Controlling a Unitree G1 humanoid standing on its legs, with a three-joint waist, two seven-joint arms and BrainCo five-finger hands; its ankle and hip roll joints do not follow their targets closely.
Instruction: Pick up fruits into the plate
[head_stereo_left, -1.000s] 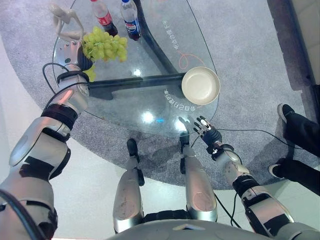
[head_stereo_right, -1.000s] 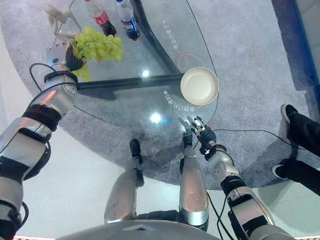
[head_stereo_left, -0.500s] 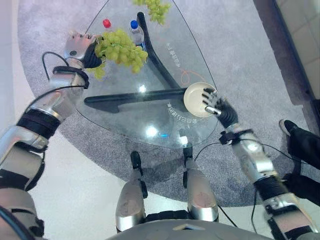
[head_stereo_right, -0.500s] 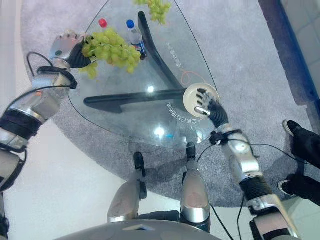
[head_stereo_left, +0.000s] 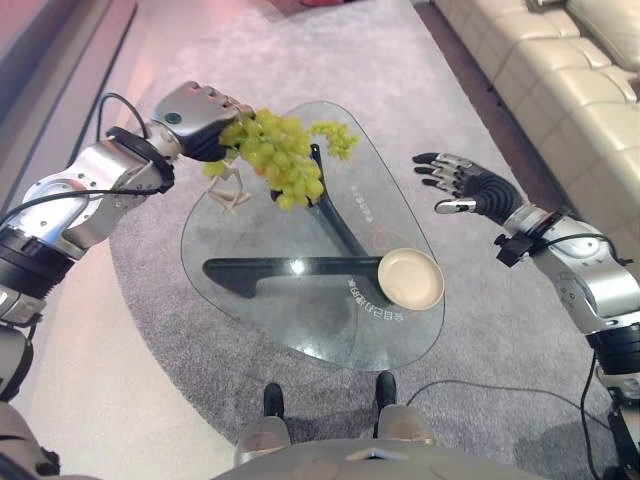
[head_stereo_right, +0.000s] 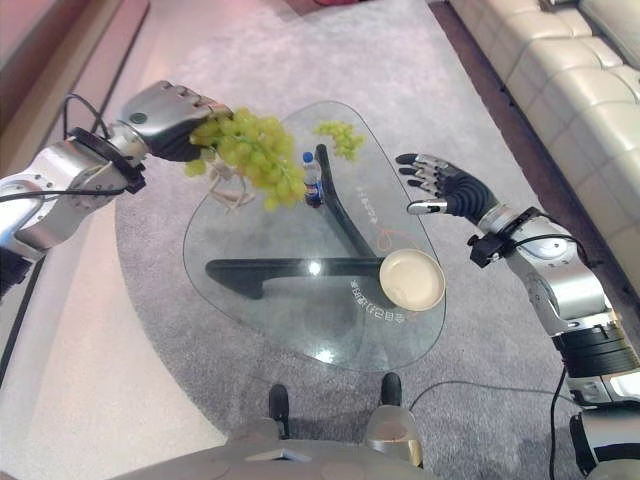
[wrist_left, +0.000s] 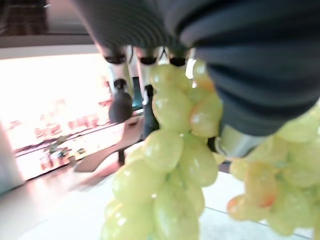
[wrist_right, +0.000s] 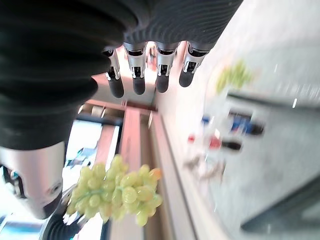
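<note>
Since the earlier frames, left hand (head_stereo_left: 196, 118) has lifted the grape bunch (head_stereo_left: 275, 160) clear above the tabletop (head_stereo_left: 270, 300), fingers curled round its top. Right hand (head_stereo_right: 445, 187) hangs spread and empty, beyond the plate (head_stereo_right: 411, 279). Step: carry. Next: swing across, pass to right hand. Bottles mostly hidden; second bunch (head_stereo_right: 340, 137) remains.

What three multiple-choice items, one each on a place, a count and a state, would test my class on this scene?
1. Where is the plate?
A. on the glass table
B. on the carpet
C. on the sofa

2. How many grape bunches show?
A. one
B. two
C. four

3. The right hand is
A. shut on grapes
B. shut on the plate
C. open

Answers: 1 A, it rests near the table's right edge. 2 B, the held bunch hangs from the left hand; a smaller bunch lies on the table. 3 C, its fingers are spread, holding nothing.
</note>
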